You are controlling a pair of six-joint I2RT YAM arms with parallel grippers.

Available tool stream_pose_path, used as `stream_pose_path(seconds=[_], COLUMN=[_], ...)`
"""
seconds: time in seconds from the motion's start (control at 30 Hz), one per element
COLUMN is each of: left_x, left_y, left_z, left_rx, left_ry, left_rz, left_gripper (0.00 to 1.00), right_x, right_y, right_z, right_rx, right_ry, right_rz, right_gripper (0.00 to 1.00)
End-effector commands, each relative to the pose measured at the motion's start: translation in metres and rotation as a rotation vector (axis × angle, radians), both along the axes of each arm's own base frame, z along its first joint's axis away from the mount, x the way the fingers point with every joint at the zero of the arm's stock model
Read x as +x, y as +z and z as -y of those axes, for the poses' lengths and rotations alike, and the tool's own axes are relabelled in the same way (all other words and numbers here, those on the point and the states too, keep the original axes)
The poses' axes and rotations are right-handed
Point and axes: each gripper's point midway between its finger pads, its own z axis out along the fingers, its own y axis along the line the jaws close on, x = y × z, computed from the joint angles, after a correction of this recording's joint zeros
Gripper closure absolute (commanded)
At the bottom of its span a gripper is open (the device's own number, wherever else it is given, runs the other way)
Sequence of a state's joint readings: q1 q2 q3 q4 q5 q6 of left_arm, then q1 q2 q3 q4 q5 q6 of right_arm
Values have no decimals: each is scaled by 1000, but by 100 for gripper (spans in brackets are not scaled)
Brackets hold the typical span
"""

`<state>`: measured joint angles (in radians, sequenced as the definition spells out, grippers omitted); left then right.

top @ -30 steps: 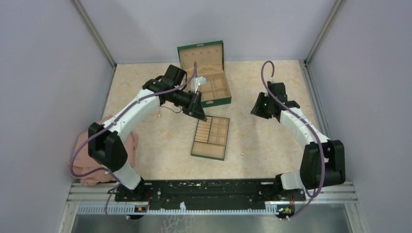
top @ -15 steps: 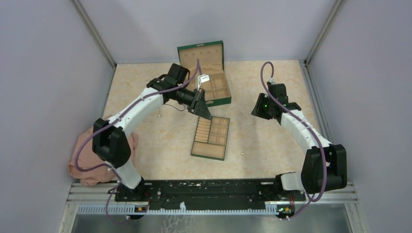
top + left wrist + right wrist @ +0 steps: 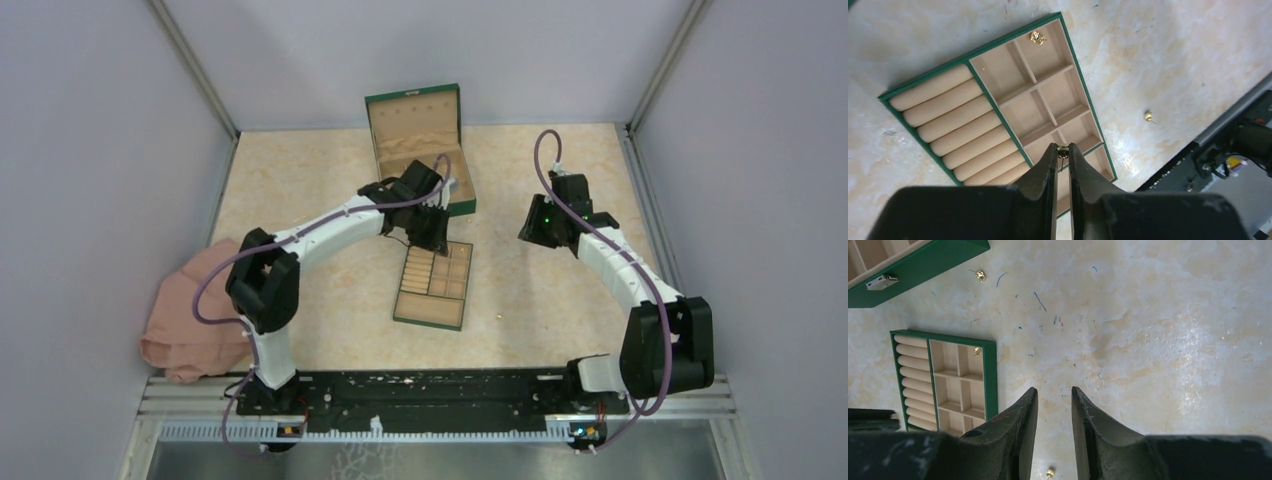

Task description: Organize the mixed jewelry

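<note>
Three pale walls [image 3: 100, 150] close in the table [image 3: 300, 180] on the left, right and far sides, and a black rail [image 3: 430, 390] carrying both arm bases runs along the near edge. Most open room lies on the right half, where bare marbled tabletop spreads between the flat tray [image 3: 998, 65] and the right wall. A pink cloth [image 3: 190, 325] is bunched in the near left corner. The green box [image 3: 414, 112] stands at the far middle with its lid upright, just beyond the tray's far end. The left arm crosses in front of it, and what its compartments hold is too small to tell. The tray lies in the middle, with padded rolls down its left side and small compartments down its right. The left gripper [image 3: 1063, 146] hangs above the compartment side, jaws almost pressed together and pinching a tiny gold piece [image 3: 1063, 149] at the fingertips; which compartment lies under it cannot be told. A second gold piece [image 3: 1037, 37] sits in the tray's far right corner compartment. The right gripper [image 3: 1054, 388] hovers to the right of the tray, well apart from it, jaws slightly spread over bare tabletop. A gold stud [image 3: 1148, 116] lies on the table near the tray's near right corner. Another gold speck [image 3: 980, 275] lies just beside the box's near right corner.
</note>
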<state>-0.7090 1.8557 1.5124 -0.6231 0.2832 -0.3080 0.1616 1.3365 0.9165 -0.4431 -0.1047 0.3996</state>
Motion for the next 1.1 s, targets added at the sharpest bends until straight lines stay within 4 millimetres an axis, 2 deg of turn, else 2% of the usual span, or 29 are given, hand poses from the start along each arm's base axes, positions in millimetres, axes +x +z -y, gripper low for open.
stream_pose_path(seconds=[0.0, 0.23, 0.5, 0.83, 0.97, 1.07], left_x=[17, 4, -30, -36, -39, -44], left_y=[-28, -49, -64, -60, -47, -46], left_z=[-1, -6, -12, -4, -6, -6], left_rx=[84, 106, 123, 104, 89, 84], left_ry=[116, 87, -2, -33, -37, -55], left_rz=[67, 17, -35, -48, -8, -9], left_gripper=[85, 86, 85, 85, 84, 84], right_x=[15, 14, 12, 13, 12, 11], right_y=[18, 20, 15, 14, 15, 13], right_z=[0, 2, 0, -3, -2, -3], right_rx=[-10, -18, -4, 13, 14, 18], right_ry=[5, -3, -8, -8, -10, -9], right_rz=[60, 57, 44, 39, 41, 37], right_gripper=[69, 69, 69, 69, 69, 69])
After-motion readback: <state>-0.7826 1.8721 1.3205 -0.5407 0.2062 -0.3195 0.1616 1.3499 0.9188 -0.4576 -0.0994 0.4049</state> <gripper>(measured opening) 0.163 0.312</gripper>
